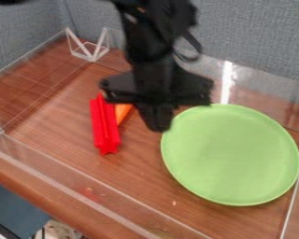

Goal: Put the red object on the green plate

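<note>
Green plate: the large round plate [231, 154] lay flat on the right side of the desk [139, 187], and its light-green surface was bare wherever it could be seen; its shallow rim went around it.
Red bar: the long, narrow red bar with lengthwise ridges [105, 126] lay on the desk, to the left of the plate and well apart from it, so it was not on the plate.
Carrot: the orange carrot [123, 111] was just beside the red bar, on its right side; its upper part was hidden behind the gripper [156, 119].
Jaws: they were shut, with the tips together and pointing down, and they had hold of nothing that could be seen.
Position of jaws: in the view they came between the carrot and the plate, near the plate's left edge; they seemed to be above the desk, but how high I cannot tell.
Robot arm: the dark arm [159, 42] came in from the top and was blurred, so its small parts were not clear.
Wire frame: a white, angular frame [87, 45] was at the far left part of the desk, near the grey wall [258, 42].
Desk surface: it was brown, with wood grain, and clear strips ran along its borders.
</note>
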You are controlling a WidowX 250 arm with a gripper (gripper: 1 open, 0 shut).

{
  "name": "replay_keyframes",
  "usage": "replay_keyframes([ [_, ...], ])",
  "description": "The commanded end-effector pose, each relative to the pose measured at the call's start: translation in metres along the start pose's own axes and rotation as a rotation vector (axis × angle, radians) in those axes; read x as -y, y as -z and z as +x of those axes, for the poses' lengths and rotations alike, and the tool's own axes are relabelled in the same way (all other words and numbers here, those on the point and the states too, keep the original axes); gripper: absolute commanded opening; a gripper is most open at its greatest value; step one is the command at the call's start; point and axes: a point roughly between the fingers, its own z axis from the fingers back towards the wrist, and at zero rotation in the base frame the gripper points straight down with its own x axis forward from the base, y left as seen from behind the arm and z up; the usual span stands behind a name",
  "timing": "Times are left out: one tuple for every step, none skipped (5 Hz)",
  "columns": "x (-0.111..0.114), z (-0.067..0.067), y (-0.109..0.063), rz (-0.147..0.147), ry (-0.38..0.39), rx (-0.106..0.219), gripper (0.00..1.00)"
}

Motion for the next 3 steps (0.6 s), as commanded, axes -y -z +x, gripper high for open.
replay_keyframes([
  [0.016, 0.002, -0.004, -0.025, 0.037, 0.028, 0.0],
  [0.027, -0.007, 0.007, -0.02, 0.071, 0.013, 0.0],
  [0.018, -0.011, 0.011, -0.01, 0.081, 0.013, 0.0],
])
